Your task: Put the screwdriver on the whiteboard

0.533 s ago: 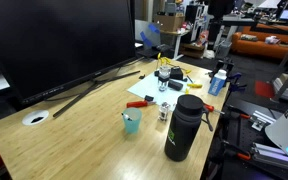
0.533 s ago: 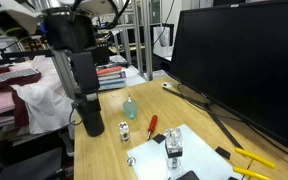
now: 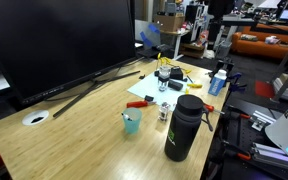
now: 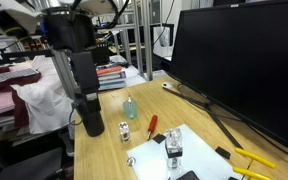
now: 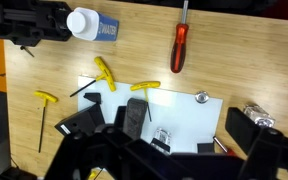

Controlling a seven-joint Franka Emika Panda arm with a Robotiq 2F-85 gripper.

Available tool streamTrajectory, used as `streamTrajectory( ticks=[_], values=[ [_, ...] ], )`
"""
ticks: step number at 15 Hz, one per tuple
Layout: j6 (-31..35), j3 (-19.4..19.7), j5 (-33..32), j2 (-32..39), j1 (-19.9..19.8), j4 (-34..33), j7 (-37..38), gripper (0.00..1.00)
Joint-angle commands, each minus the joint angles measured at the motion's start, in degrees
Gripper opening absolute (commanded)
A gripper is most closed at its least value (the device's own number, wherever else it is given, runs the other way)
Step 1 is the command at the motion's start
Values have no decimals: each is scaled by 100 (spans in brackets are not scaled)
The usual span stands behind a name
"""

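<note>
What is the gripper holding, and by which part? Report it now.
Nothing is held. In the wrist view the gripper hangs open above the whiteboard, and the screwdriver lies untouched on the table beside the board.

Filmed in both exterior views slantwise from above, from opposite ends of the desk (image 3: pixel 74 125), at middling range. Filmed close and straight down in the wrist view, sharing whiteboard (image 5: pixel 189 120) and screwdriver (image 5: pixel 179 48) with both.

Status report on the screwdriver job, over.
Gripper open, empty. Red-handled screwdriver on wooden desk, apart from flat white rectangular whiteboard. Black block and small clear bottle occupy the whiteboard.
</note>
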State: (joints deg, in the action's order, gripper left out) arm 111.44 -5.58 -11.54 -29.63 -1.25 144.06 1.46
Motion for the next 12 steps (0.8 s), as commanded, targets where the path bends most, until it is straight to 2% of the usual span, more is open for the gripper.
streamTrajectory(
  ticks=[1,7,9,12],
  values=[
    [-20,82,-40,7,94,-11,38,100],
    [179,165,-11,119,98,230,-60,100],
    [448,342,199,226,148,477,-302,100],
    [759,751,717,526,242,771,-1072,100]
  ],
)
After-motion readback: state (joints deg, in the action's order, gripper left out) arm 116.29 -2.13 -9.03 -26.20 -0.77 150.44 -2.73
